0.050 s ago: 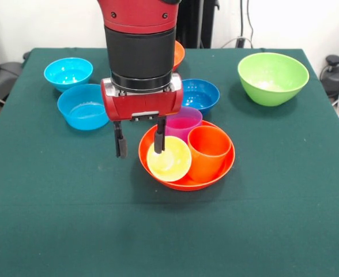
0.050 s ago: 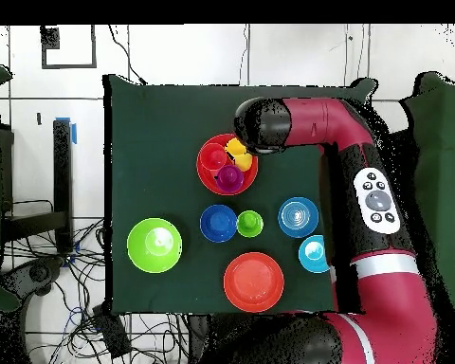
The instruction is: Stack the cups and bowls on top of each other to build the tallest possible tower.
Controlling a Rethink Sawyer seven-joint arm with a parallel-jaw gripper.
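Inside glossy orange bowl, round yellow cup, tool parted

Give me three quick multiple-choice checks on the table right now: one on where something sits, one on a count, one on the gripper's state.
1. Where is the yellow cup?
A. Inside the orange bowl at the table's middle
B. Inside the lime green bowl
C. On the bare cloth

2. How many cups sit in that orange bowl?
A. One
B. Three
C. Five

3. How is the gripper?
A. Shut on a blue bowl
B. Open, one finger at the yellow cup's rim
C. Out of view

Answers:
1 A: the yellow cup lies tilted within the bowl's rim.
2 B: the yellow, orange cup and purple cup sit there.
3 B: its fingers hang apart, one outside the bowl.
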